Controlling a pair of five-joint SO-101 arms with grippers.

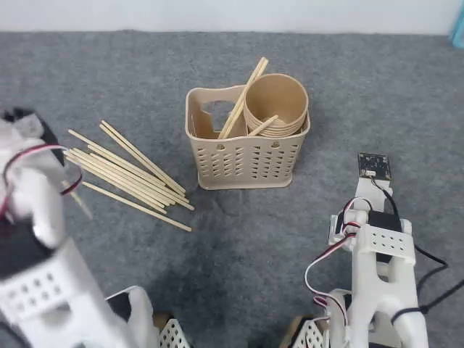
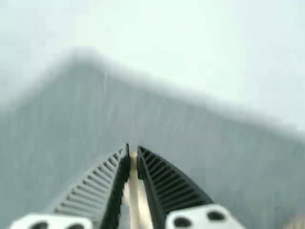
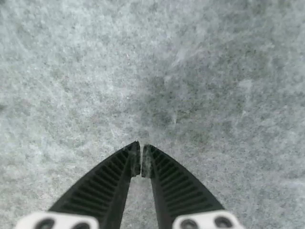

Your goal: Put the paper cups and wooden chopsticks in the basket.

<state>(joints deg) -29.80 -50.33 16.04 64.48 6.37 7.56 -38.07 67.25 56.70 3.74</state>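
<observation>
Grey felt covers the tabletop [image 1: 239, 261], and a pale wall runs along its far edge. Near the middle stands a beige basket [image 1: 246, 163] with rows of holes in its side, upright. A stack of paper cups [image 1: 279, 98] sits nested in one end of it, mouths up. Two long chopsticks lean slanted in the basket just beside the cups, their top ends sticking out over the rim. A shorter piece of another lies across the lip of the cups.

A fanned pile of loose chopsticks [image 1: 130, 174] lies flat on the felt to one side of the basket, near it but apart, all running roughly the same diagonal way.

The left arm [image 1: 36, 210] stands at the pile's side of the tabletop. Its fingers [image 2: 123, 164] are clenched on a single wooden chopstick [image 2: 133, 191], which runs straight between the two ribbed faces.

The right arm [image 1: 377, 246] stands on the other side, well apart from the basket. Its fingers [image 3: 131, 160] are closed tip to tip with nothing between them, over bare felt.
</observation>
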